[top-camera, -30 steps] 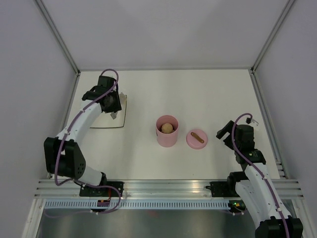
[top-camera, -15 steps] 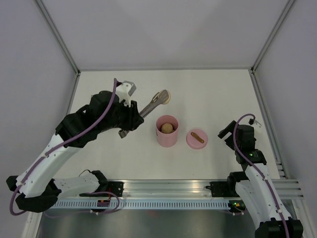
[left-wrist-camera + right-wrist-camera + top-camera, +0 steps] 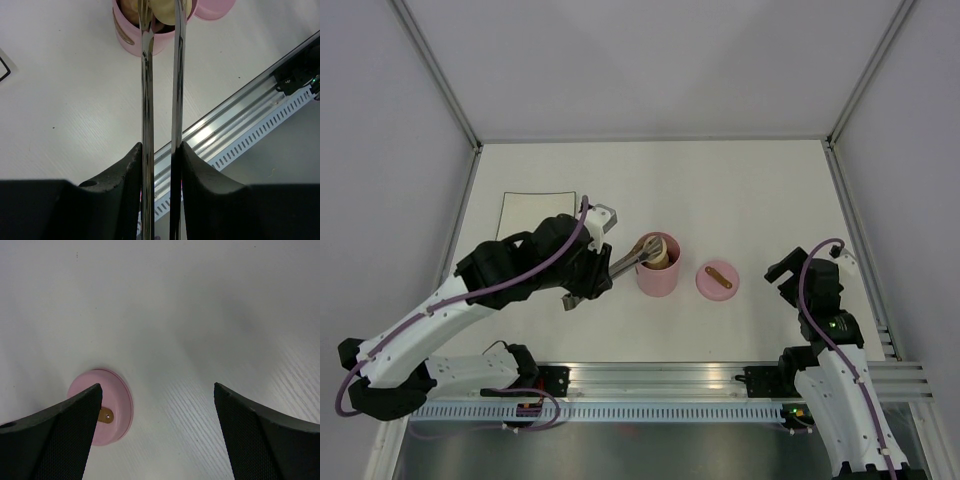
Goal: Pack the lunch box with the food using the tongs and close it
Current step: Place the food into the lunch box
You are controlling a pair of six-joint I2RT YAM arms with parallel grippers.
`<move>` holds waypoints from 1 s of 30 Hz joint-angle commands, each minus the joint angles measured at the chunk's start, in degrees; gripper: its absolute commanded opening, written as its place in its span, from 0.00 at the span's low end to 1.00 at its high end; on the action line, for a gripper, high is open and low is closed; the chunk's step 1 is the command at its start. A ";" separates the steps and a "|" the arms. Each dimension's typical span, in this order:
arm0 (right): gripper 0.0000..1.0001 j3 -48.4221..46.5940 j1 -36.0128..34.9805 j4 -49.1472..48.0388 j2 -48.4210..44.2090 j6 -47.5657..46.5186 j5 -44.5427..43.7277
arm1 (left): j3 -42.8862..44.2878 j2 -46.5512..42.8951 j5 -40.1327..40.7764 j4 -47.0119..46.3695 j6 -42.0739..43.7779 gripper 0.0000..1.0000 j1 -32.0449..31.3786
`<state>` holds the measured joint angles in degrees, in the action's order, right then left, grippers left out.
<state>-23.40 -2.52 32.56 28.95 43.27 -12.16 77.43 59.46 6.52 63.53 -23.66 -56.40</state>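
Note:
The pink lunch box stands mid-table, its pink lid with a brown strap lying flat to its right. My left gripper is shut on the silver tongs, both arms pressed between its fingers. The tongs reach to the lunch box. Their tips pinch a beige ball of food at the box's mouth. My right gripper hangs open right of the lid. It holds nothing, and the lid shows beside its left finger.
A black-outlined rectangle marks the table at the far left. The aluminium rail runs along the near edge. Grey walls close in the table on three sides.
My left arm swung the tongs with the beige ball from the far-left rectangle over to the lunch box and lowered the tips to its mouth. The right arm drew back slightly.

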 commanded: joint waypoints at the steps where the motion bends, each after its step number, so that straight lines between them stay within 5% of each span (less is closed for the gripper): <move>1: 0.98 -1.91 -0.20 0.93 0.05 0.33 -0.76 | 0.00 0.21 1.48 -2.00 -1.39 0.28 -0.38; 20: 0.98 -2.27 -0.29 -2.58 4.62 -1.96 2.41 | 2.55 3.38 3.76 -2.18 1.51 0.54 -0.38; 30: 0.98 -3.50 -0.20 -6.45 6.29 -4.68 7.32 | 7.47 -0.57 23.34 -3.93 -2.53 0.57 1.11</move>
<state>-24.49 -2.52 29.50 34.28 40.05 -7.22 81.23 61.71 19.73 62.67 -24.01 -56.21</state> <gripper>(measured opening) 0.979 0.570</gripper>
